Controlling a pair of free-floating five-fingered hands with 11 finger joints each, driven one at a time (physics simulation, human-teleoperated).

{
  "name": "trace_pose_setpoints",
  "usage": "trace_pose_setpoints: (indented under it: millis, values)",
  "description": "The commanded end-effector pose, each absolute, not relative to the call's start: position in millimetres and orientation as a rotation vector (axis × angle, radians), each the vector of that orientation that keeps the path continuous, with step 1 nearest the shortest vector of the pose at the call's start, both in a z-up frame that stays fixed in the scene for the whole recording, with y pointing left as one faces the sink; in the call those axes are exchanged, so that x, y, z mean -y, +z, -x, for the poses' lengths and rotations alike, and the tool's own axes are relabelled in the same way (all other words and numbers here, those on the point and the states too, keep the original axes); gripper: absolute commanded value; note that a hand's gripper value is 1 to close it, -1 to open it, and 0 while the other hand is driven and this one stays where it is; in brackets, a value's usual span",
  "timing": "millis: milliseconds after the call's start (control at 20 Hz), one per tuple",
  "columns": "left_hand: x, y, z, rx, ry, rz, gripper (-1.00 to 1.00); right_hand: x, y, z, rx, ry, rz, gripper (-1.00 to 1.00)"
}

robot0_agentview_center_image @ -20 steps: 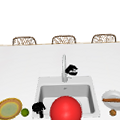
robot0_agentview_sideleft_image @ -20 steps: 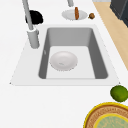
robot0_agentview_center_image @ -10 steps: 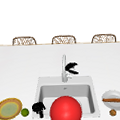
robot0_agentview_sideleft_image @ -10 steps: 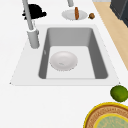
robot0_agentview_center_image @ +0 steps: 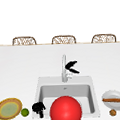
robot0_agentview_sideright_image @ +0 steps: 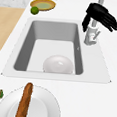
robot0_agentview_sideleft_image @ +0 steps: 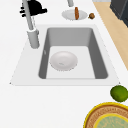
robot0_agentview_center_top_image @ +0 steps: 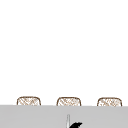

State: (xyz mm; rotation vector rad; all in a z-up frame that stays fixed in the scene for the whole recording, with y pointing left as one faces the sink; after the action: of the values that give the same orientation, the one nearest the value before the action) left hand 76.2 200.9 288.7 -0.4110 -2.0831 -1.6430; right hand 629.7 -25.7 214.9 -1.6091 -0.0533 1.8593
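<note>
My right hand (robot0_agentview_center_image: pixel 72 67) hangs open just right of the faucet (robot0_agentview_center_image: pixel 63 68), thumb and fingers spread apart. In the right side view this hand (robot0_agentview_sideright_image: pixel 100 17) sits over the faucet's base (robot0_agentview_sideright_image: pixel 92 35), with the thumb on one side of the spout and the fingers on the other. The left side view has the hand (robot0_agentview_sideleft_image: pixel 32 8) behind the spout (robot0_agentview_sideleft_image: pixel 29 20). My left hand (robot0_agentview_center_image: pixel 38 108) floats at the sink's front left corner and holds nothing that I can see. A white bowl (robot0_agentview_sideleft_image: pixel 63 60) lies on the sink floor (robot0_agentview_sideright_image: pixel 57 64). A big red round shape (robot0_agentview_center_image: pixel 65 110) fills the sink's front.
Left of the sink are a yellow-rimmed plate (robot0_agentview_center_image: pixel 9 108) and a lime (robot0_agentview_center_image: pixel 25 112). To the right, a white plate (robot0_agentview_center_image: pixel 113 95) carries a brown stick of bread (robot0_agentview_sideright_image: pixel 25 99), with a small brown fruit (robot0_agentview_center_image: pixel 112 112) beside it. Three woven chair backs (robot0_agentview_center_image: pixel 63 39) line the counter's far edge.
The right hand has edged slightly back and up beside the faucet. The left hand has stayed where it was.
</note>
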Motion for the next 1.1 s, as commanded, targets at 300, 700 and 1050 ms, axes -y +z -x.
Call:
trace_pose_setpoints:
  millis: [300,700,1050]
  values:
    - [-201,289,-76,2.083,-1.643,0.411,0.00,36,216,-623,0.213,1.904,1.343,-1.00]
    - [-201,289,-76,2.083,-1.643,0.411,0.00,46,219,-621,0.323,1.949,1.161,-1.00]
    - [-201,289,-76,2.083,-1.643,0.411,0.00,62,233,-622,0.449,1.967,1.016,-1.00]
